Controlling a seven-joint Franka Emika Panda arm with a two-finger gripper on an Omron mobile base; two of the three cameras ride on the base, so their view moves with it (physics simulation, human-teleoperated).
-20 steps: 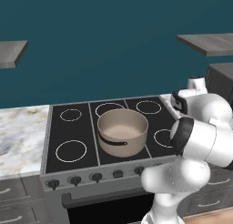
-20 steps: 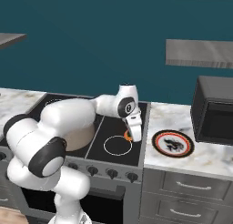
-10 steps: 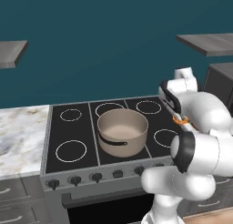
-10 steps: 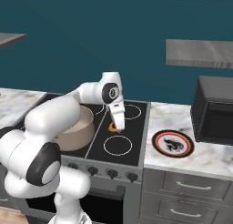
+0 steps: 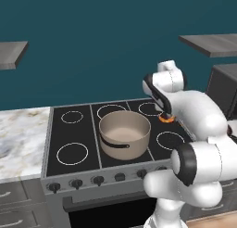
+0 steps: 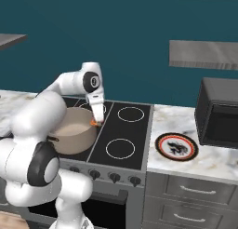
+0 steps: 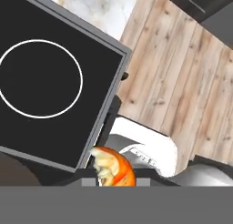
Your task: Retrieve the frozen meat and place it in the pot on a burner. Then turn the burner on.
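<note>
Holding the small orange-yellow chunk of frozen meat [image 6: 94, 123] above the cooktop, your fingers [image 6: 96, 121] are clamped on it.

Nearest you, the row of dark knobs [image 5: 98, 180] runs along the front edge of the stove, and behind it lies the flat black cooktop [image 5: 69, 134] with its white burner rings. Your large round beige-tan pot [image 5: 124, 135] with the dark band and dark side handle sits on the middle burner. The meat [image 5: 166, 117] hangs just to the right of the pot's rim, over the right part of the cooktop, clear of the glass. From the hand camera, the chunk [image 7: 112, 168] shows at the bottom edge, orange with a paler patch. Farther right, on the marble table [image 6: 208, 159], you have a round red-rimmed white plate [image 6: 176, 146] with dark marks, and beyond it a dark microwave [image 6: 219, 113].
</note>
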